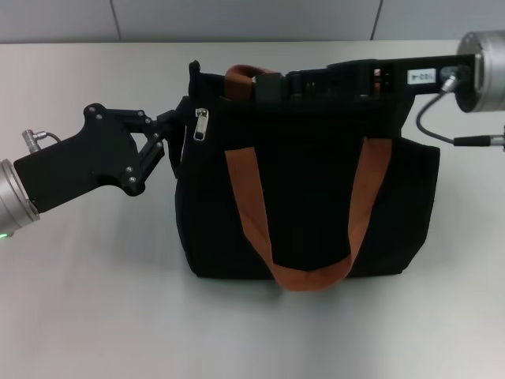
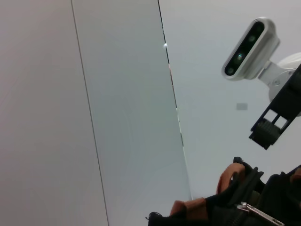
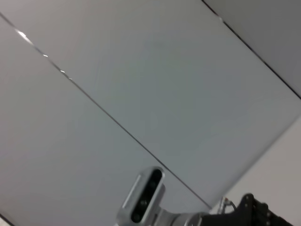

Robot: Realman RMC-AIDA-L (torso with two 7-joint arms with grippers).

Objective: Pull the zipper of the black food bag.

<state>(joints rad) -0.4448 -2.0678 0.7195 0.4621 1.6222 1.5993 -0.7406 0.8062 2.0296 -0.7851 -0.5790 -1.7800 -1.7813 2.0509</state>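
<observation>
Zipper [image 1: 201, 125] tab hangs at bag's left end; my left gripper [image 1: 177, 126] pinches black food bag [image 1: 316, 197] fabric beside it, right gripper [image 1: 272, 85] state unclear. Pull not begun.

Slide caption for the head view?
Left end effector at black food bag's end beside the zipper; right end effector along its top.

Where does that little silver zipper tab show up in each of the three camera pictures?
Head view: the zipper hangs at the upper corner of the black food bag on the robot's left, just beside the left gripper.
Left wrist view: it shows as a silver tab at the picture's lower edge, on black fabric.
Right wrist view: not in it.
Shared landmark: the orange-brown handle, also seen in the left wrist view.
</observation>
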